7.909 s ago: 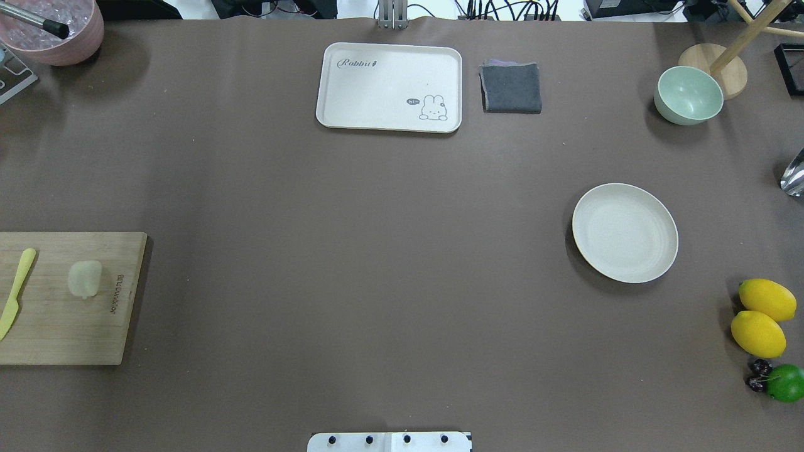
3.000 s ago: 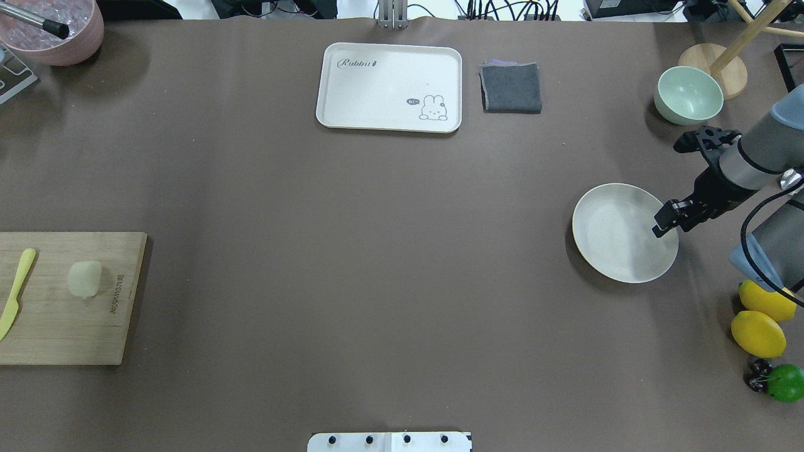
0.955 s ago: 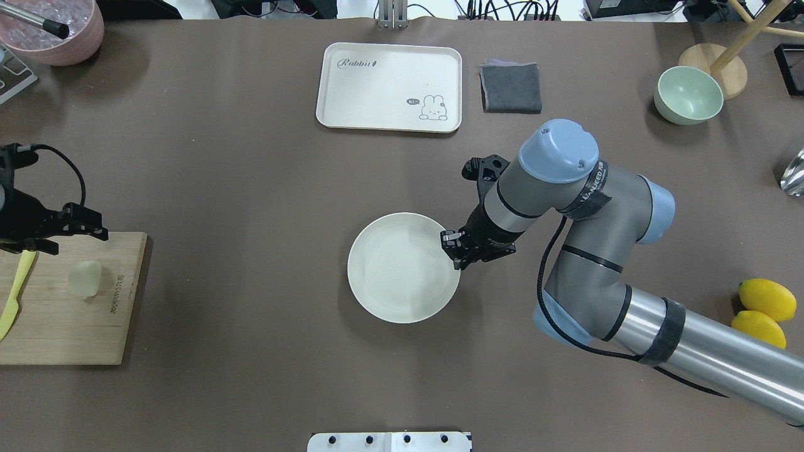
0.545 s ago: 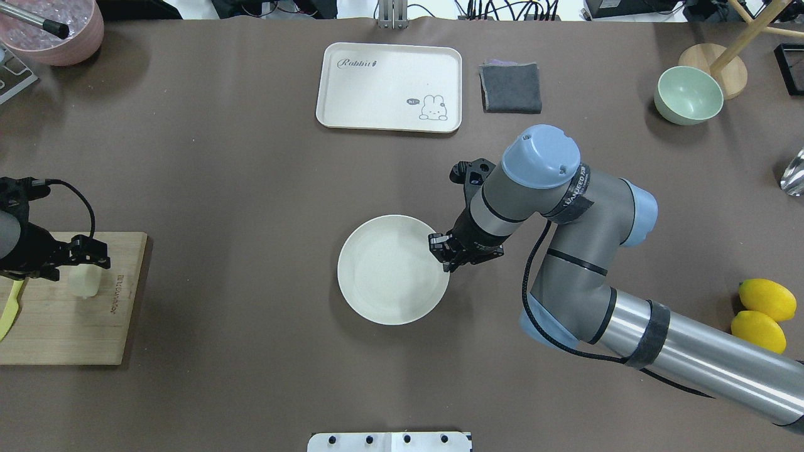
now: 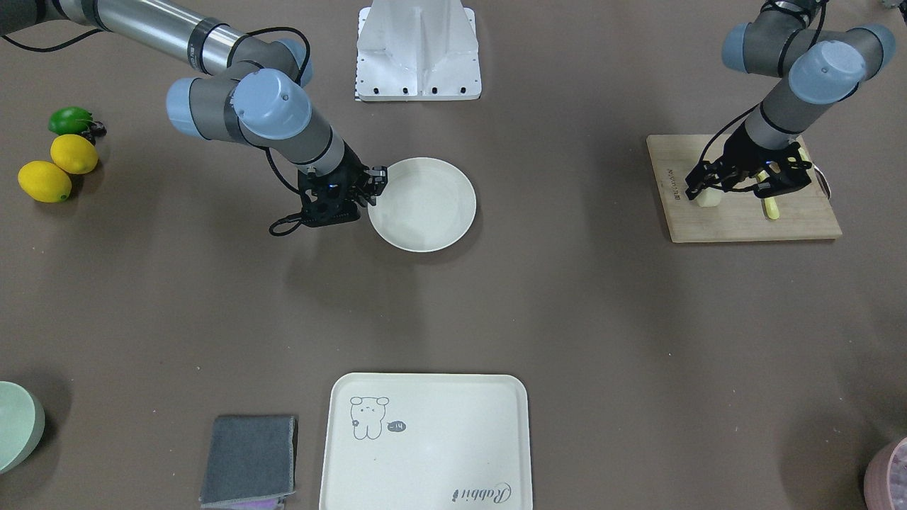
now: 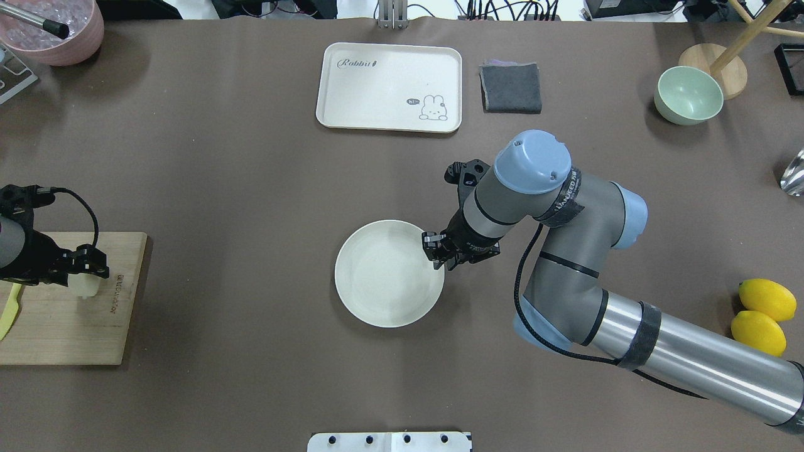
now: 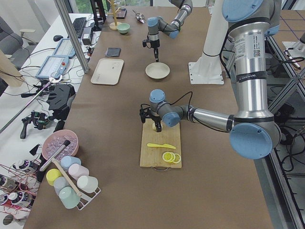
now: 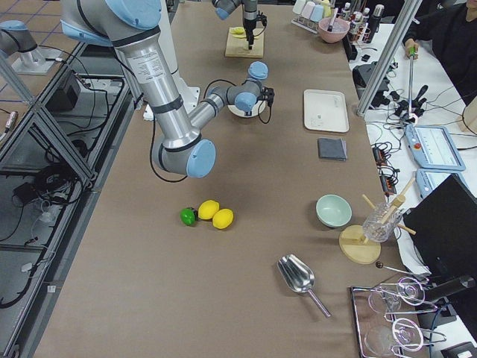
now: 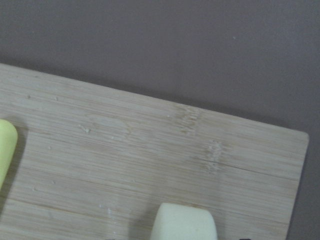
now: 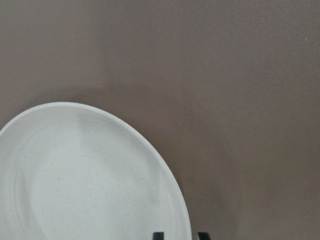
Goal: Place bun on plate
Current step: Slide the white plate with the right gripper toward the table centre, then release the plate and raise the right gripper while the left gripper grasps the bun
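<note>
Right gripper (image 6: 435, 251) clamps the plate (image 6: 383, 276) rim; left gripper (image 6: 83, 275) straddles the bun (image 5: 707, 199), fingertips hidden, grip unclear.

You ran this in a robotics lab, dressed up as a kitchen.
Your table (image 6: 251, 188) wore brown sheeting between aluminium posts (image 7: 71, 38), and the left arm (image 7: 248, 71) and right arm (image 6: 565, 263) rose from a white pedestal (image 7: 209, 71) at its edge. Beside it you kept blue-cased tablets (image 8: 431, 146), a keyboard (image 7: 77, 24) and cables (image 8: 41, 186) loose on a white desk. The plate (image 6: 377, 282), wooden board (image 6: 63, 326), pale green bowl (image 6: 689, 95) and lemons (image 6: 766, 300) supplied the kitchen part.
</note>
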`<state>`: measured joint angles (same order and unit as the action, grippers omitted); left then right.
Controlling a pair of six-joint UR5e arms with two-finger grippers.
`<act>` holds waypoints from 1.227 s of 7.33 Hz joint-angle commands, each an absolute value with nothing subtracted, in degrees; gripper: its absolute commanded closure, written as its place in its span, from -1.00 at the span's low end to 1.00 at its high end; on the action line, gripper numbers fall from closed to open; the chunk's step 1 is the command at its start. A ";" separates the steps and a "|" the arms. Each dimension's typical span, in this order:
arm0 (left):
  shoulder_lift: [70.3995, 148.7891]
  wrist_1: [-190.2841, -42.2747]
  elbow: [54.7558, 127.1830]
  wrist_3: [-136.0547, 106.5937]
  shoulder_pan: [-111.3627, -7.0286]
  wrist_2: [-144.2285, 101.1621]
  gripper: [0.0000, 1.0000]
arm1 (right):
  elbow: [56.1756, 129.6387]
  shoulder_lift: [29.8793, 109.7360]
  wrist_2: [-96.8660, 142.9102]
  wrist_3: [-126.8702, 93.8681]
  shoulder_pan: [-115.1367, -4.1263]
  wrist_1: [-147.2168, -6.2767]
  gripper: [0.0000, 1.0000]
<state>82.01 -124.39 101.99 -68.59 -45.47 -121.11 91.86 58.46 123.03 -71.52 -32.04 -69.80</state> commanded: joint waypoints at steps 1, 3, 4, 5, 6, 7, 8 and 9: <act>82.00 -124.45 101.87 -68.64 -45.35 -121.11 0.06 | 92.19 58.36 121.73 -73.73 -32.25 -67.94 -1.00; 82.00 -124.37 102.39 -68.64 -45.35 -121.20 0.23 | 92.37 57.39 122.34 -75.59 -34.09 -67.94 -1.00; 82.09 -124.37 102.74 -68.64 -45.35 -121.20 0.27 | 93.16 57.39 123.04 -75.59 -35.15 -68.46 -1.00; 82.35 -124.37 103.35 -68.64 -45.44 -121.72 0.27 | 93.16 57.48 123.92 -75.59 -36.03 -68.81 -1.00; 82.96 -124.19 105.10 -68.82 -45.53 -121.82 0.27 | 93.25 57.65 125.58 -75.50 -37.95 -68.91 -1.00; 85.32 -124.02 105.81 -68.99 -45.79 -122.08 0.27 | 93.25 58.35 131.16 -75.24 -42.06 -68.91 -1.00; 91.35 -122.88 104.95 -72.65 -45.62 -122.17 0.27 | 93.86 60.45 134.53 -74.54 -45.93 -68.91 -1.00; 99.67 -116.69 104.94 -76.17 -45.53 -122.17 0.27 | 94.56 62.56 135.08 -72.62 -48.32 -68.82 -1.00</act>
<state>91.26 -121.70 105.06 -72.36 -45.61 -122.10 93.83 60.21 132.88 -74.32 -44.73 -68.88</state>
